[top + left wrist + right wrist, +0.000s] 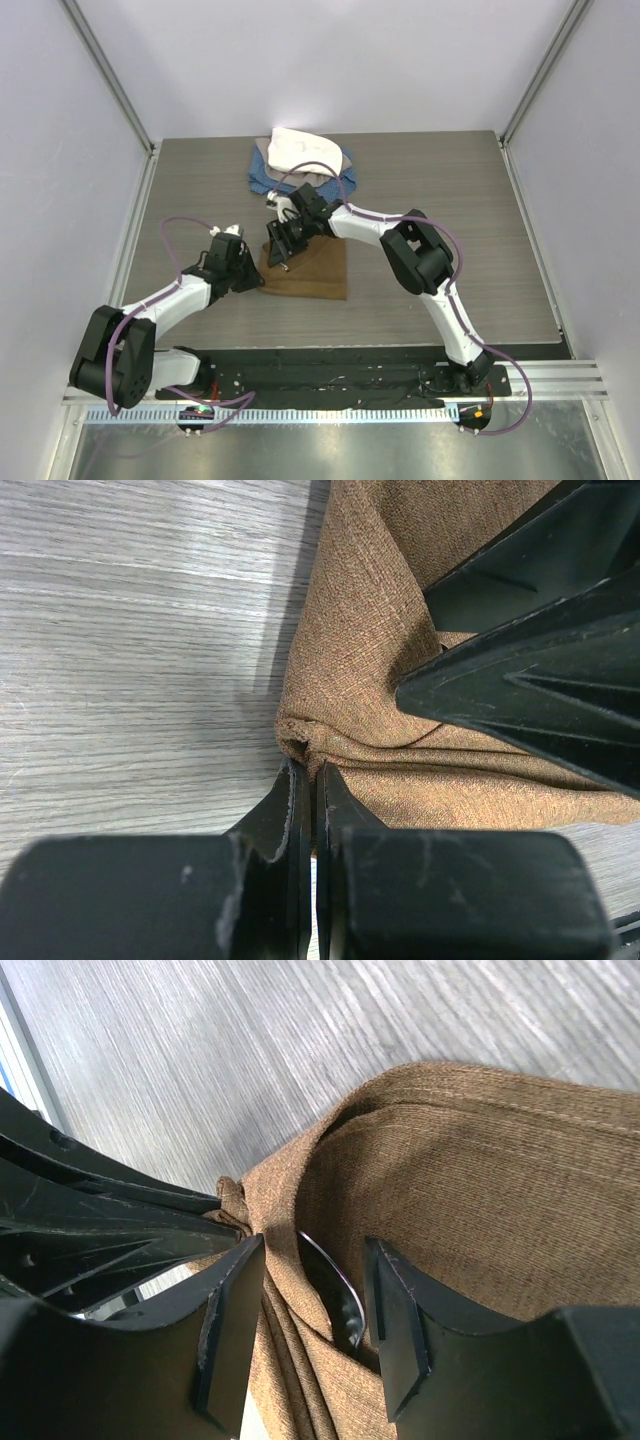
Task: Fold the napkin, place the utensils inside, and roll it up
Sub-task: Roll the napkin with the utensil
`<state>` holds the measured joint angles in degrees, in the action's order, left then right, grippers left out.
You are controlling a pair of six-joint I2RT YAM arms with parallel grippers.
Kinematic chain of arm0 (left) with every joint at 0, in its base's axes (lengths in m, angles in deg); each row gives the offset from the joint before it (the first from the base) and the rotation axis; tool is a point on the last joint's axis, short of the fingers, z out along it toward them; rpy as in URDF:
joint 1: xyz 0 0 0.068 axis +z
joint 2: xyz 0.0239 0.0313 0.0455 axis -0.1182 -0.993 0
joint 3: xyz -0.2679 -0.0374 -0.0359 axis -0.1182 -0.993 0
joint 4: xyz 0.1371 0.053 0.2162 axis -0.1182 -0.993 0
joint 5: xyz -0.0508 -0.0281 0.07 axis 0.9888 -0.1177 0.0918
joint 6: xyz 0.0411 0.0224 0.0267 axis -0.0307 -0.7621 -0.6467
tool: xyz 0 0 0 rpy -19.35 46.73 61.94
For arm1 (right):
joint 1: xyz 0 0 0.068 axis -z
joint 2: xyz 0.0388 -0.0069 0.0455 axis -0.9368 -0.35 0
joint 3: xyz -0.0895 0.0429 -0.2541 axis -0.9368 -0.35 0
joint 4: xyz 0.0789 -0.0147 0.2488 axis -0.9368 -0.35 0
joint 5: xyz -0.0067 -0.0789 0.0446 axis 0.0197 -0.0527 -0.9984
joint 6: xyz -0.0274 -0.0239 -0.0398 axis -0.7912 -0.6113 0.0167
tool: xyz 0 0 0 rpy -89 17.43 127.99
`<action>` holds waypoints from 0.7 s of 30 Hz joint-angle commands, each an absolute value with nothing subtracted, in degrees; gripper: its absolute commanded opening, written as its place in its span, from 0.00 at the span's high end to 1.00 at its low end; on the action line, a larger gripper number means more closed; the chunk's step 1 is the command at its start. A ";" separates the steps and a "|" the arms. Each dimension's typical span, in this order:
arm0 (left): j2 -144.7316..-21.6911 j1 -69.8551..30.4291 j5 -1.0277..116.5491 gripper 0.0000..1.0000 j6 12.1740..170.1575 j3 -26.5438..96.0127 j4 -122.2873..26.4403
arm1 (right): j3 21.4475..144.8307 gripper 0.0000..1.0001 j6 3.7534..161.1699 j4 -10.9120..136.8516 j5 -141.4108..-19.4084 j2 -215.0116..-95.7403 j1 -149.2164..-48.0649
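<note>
Grey wood-grain table inside white walls, with the blue cloth and white cloth heaped at the far edge, well apart from the work. The napkin lies folded near the table's middle, and both arms meet over its left end. The left gripper has its jaws pressed together on a bunched corner of the tan cloth, with no gap visible between them. The right gripper stands about half open, its fingers astride a raised fold. The spoon shows only as a sliver of shiny bowl tucked in that fold between the two pads; the handle is hidden in the cloth. Whether either pad bears on the bowl I cannot tell — the near one looks to be brushing fabric only. Judged step: start of the roll, with the utensil already inside. To do it well, use the left pinch as a fixed anchor and take cloth and spoon together in the right jaws rather than metal alone. Turn the bundle over tightly — slack at the open end would likely let the bowl slide out.
</note>
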<state>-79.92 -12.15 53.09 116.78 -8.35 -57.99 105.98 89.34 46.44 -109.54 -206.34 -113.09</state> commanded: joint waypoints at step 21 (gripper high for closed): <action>-78.65 -11.76 51.70 1.00 116.59 -8.96 -56.09 | 99.09 0.46 88.83 47.48 -99.59 -196.73 -118.82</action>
<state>-79.90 -12.15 52.99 116.75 -8.70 -58.10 99.62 89.14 47.47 -101.98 -201.25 -117.87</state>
